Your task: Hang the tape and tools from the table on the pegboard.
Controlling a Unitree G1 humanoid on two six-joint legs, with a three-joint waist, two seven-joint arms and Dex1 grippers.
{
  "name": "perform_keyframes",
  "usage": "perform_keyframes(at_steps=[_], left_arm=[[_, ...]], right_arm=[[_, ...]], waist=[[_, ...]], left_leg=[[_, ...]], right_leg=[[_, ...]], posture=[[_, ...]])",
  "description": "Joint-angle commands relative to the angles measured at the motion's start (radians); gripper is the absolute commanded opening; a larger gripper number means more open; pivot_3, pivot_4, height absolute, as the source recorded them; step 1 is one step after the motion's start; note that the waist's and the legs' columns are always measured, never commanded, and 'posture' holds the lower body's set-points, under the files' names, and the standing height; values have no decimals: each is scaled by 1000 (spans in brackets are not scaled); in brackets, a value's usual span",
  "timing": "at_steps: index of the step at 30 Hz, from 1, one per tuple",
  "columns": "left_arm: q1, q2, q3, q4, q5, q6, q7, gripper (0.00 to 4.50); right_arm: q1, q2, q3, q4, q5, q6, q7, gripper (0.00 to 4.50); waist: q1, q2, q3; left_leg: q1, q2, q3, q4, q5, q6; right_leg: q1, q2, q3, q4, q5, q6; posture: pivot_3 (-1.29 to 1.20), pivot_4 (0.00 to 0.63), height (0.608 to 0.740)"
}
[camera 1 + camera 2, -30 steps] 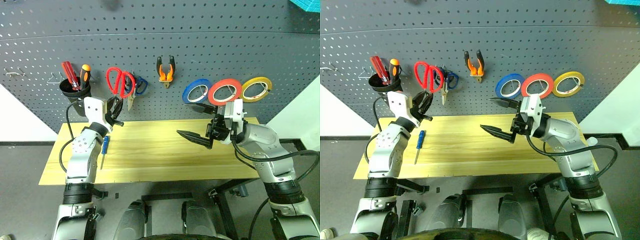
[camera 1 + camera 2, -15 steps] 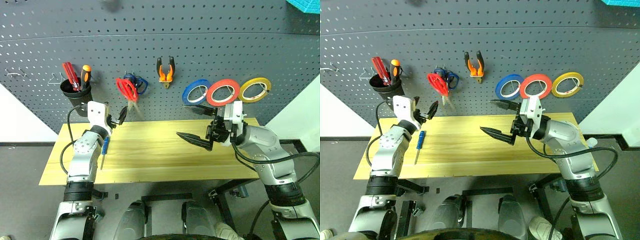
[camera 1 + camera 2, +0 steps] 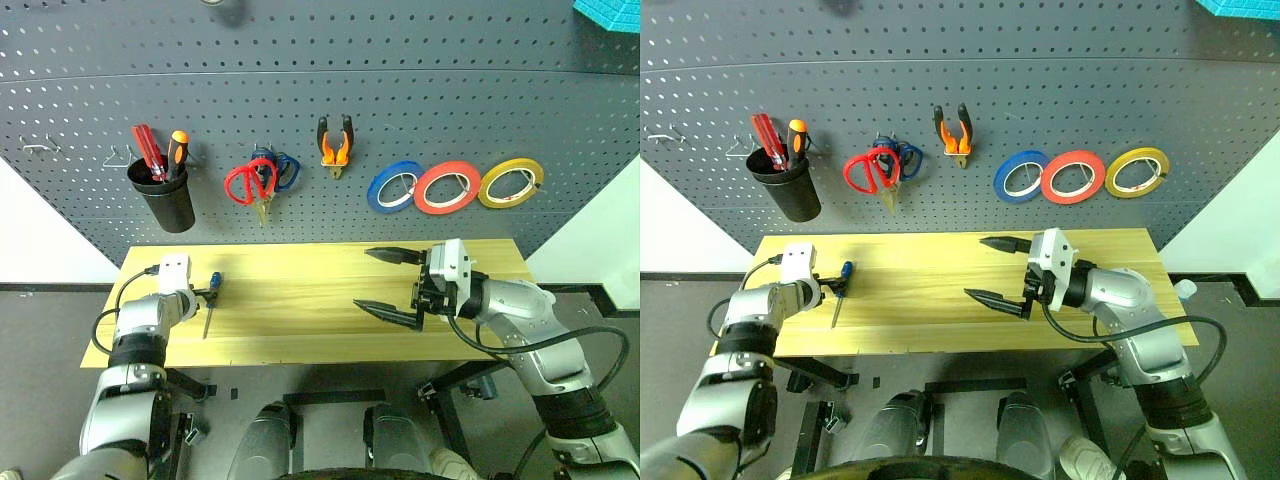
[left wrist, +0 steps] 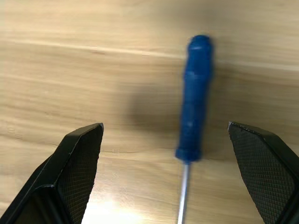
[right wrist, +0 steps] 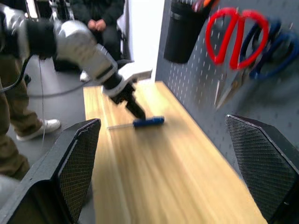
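Pegboard (image 3: 420, 100), a large dark grey wall panel with a grid of small holes, stands behind the rectangular light yellow wooden table (image 3: 300, 320). On the panel we see, from the robot's left to its right: a black cup (image 3: 160, 195) holding red and orange screwdrivers (image 3: 160, 155); the red-handled scissors (image 3: 246, 184) hanging in front of blue-handled scissors (image 3: 283, 170); the orange-and-black-handled pliers (image 3: 335, 146); then a blue ring of tape (image 3: 397, 186), the flat red-orange ring of tape (image 3: 447, 187) with a white core, and a yellow ring of tape (image 3: 510, 182), each overlapping or touching its neighbour.

We find one task item on the table: the small thin blue-handled screwdriver (image 4: 195, 100), lying flat near the left end of the tabletop.

We read the left gripper (image 3: 830, 287) as low over the table at the screwdriver's handle, jaws wide. In the left wrist view the black fingers (image 4: 77, 158) stand on either side of the handle, clear of it.

We read the right gripper (image 3: 385, 282) as held above the middle-right of the table, pointing toward the robot's left, jaws wide and holding nothing.

In the right wrist view, people (image 5: 96, 14) are visible beyond the table.
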Motion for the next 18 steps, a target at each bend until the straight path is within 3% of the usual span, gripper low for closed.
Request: perform_keyframes(at_steps=[1,9,12,18], left_arm=[[-83,17,-6,157,19,-54,-24,4456],[-196,14,2,406,34,-135,-7,4456],[-212,13,23,441,18,-163,-2,3844],[-220,19,38,469,11,-194,4,1790]], right_arm=[[14,-11,-17,-18,-6,-22,5,4500],[52,-11,-32,-40,-18,-22,-15,4500],[65,-12,-37,-42,-24,-24,-21,4500],[64,-10,-37,-39,-30,-25,-25,4500]], waist=[[-2,0,0],[-20,-1,0],[-26,-1,0],[-30,-1,1]], left_leg=[[0,0,0,0,0,0],[0,0,0,-1,0,0],[0,0,0,-1,0,0],[0,0,0,-1,0,0]], right_leg=[[0,0,0,0,0,0],[-1,0,0,0,0,1],[0,0,0,0,0,1],[-1,0,0,0,0,1]], posture=[[-96,87,740],[-121,101,740],[-124,103,740],[-124,102,740]])
